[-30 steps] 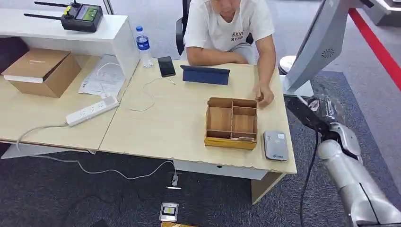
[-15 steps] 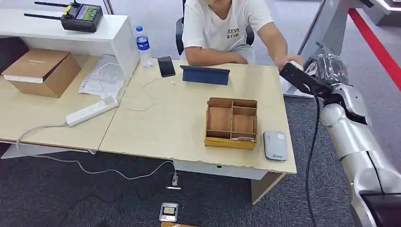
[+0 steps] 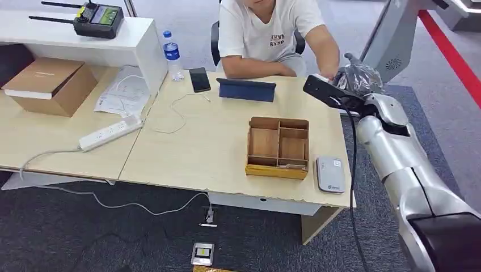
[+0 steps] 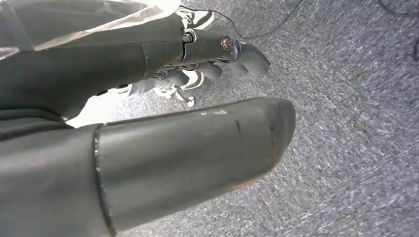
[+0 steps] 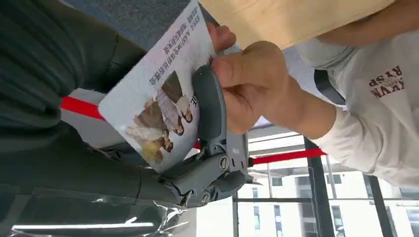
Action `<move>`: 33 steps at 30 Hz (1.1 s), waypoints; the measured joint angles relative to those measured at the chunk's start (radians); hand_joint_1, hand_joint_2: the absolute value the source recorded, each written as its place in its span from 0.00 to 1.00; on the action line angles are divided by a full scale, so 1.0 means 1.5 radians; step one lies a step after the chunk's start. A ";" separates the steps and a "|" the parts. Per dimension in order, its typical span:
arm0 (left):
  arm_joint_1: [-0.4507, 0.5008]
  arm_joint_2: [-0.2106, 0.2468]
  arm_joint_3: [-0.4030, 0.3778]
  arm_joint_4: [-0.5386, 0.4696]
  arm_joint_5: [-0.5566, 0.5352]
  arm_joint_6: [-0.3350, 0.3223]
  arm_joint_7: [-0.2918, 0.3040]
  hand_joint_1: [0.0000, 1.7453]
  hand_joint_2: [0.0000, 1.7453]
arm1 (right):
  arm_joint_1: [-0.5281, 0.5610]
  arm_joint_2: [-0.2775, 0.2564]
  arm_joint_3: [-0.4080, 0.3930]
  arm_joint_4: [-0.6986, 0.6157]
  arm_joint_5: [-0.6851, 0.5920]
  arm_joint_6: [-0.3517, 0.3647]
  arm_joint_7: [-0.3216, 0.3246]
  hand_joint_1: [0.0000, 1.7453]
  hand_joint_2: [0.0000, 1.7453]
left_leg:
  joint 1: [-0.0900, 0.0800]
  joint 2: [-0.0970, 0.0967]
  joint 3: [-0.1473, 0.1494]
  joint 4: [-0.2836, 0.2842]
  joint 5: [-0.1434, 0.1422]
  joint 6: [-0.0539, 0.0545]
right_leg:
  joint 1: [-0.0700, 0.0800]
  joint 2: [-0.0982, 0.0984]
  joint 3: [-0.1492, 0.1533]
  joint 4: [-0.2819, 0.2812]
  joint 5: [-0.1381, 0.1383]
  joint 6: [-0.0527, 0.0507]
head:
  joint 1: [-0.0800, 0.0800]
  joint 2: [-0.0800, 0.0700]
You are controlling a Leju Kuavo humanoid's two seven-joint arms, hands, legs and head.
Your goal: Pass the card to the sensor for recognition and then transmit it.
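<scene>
- Pinching the white printed card (image 5: 158, 94) with its cartoon figures, the right hand (image 5: 197, 148) has a grey finger (image 5: 210, 106) laid across the face of the card and the palm behind it
- Opposite it, a person's hand (image 5: 247, 84) grips the same card at its far edge, thumb on top, so both are on it at once; whether the person is giving it or taking it cannot be told from this
- From the head view that right hand (image 3: 354, 76), wrapped in clear plastic, is up at the far right corner of the pale wooden table (image 3: 215, 141), right by the seated person in a white T-shirt (image 3: 266, 28)
- Well apart from the card, the flat grey card sensor (image 3: 330, 174) lies near the table's front right edge, just beside the wooden compartment box (image 3: 278, 147)
- Down low, the left hand (image 4: 217, 54) hangs over grey carpet with its fingers curled in and nothing in them
- Judging progress: the card is in the hand's hold, and it is nowhere near the sensor; a hand-over with the person is happening now, but which way it goes, and so whether the read is already done, is not clear
</scene>
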 joint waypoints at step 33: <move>0.006 0.009 -0.016 0.000 0.021 0.000 0.012 0.00 0.00 | -0.022 0.070 0.014 0.061 -0.049 -0.125 -0.055 0.00 0.00 | 0.000 0.000 0.000 0.000 0.000 0.000 | 0.000 0.000 -0.001 0.000 0.000 0.000 | 0.000 0.000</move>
